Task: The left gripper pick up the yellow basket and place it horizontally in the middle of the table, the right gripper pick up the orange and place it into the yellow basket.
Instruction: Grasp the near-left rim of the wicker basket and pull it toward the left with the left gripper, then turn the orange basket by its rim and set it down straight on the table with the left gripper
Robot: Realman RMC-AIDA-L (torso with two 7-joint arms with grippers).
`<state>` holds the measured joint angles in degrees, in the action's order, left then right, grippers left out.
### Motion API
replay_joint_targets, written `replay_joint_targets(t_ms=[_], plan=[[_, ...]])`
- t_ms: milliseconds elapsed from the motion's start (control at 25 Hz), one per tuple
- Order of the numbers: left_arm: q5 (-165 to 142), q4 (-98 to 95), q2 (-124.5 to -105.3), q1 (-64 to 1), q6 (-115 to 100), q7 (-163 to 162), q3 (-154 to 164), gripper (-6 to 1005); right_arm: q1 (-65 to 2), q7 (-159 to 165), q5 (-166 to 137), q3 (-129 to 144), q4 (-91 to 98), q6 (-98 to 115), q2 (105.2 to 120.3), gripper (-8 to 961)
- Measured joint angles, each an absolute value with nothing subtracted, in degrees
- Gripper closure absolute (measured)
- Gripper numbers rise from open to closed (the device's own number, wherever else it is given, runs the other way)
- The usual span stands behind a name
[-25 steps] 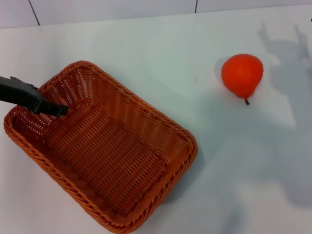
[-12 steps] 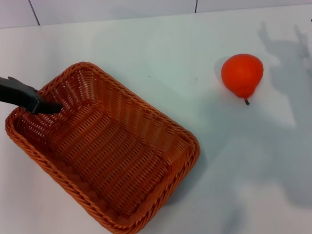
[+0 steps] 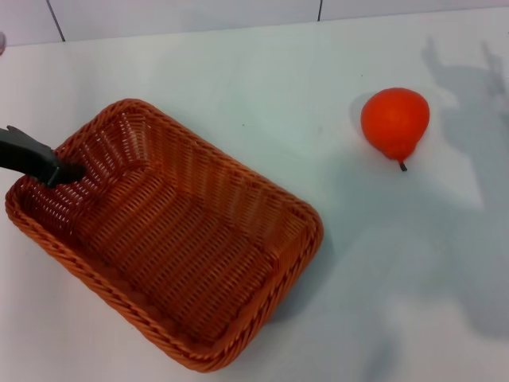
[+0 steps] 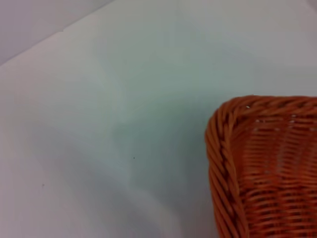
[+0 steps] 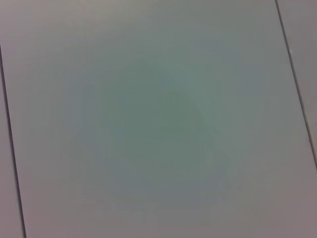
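Note:
The basket (image 3: 183, 255), an orange-brown woven rectangle, lies skewed at the front left of the white table (image 3: 238, 72). One dark finger of my left gripper (image 3: 67, 171) reaches in from the left, over the basket's left end wall, its tip just inside the rim. Only this one finger shows. The left wrist view shows one braided corner of the basket (image 4: 223, 148) on the table. The orange (image 3: 394, 119), glossy with a short dark stem, lies alone at the right, well apart from the basket. My right gripper is out of view.
Arm shadows (image 3: 469, 119) fall on the table right of the orange. A tiled wall edge (image 3: 183, 16) runs along the back. The right wrist view shows only a plain pale surface (image 5: 158, 119) with thin dark seams.
The left finger has drawn back to the left, from deeper inside the basket to its left end wall. The basket has shifted slightly. The orange has not moved.

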<state>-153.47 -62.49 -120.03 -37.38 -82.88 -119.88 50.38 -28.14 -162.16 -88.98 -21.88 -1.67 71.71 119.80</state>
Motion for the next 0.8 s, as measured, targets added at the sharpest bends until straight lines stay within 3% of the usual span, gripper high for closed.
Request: replay_joint_targets(t_ms=[160,800], plan=[[-154.42,-62.51,-120.24,-37.66,-82.81,-119.84,50.46,804,-28.28,-162.16,-88.99,-21.88,-1.67,71.71,119.8,28],[-154.6,-65.09,-120.2,-38.54,-85.31,-126.57,48.6,846,-28.27,-162.16,-89.0,-21.89,-1.64,71.18,119.79,31]])
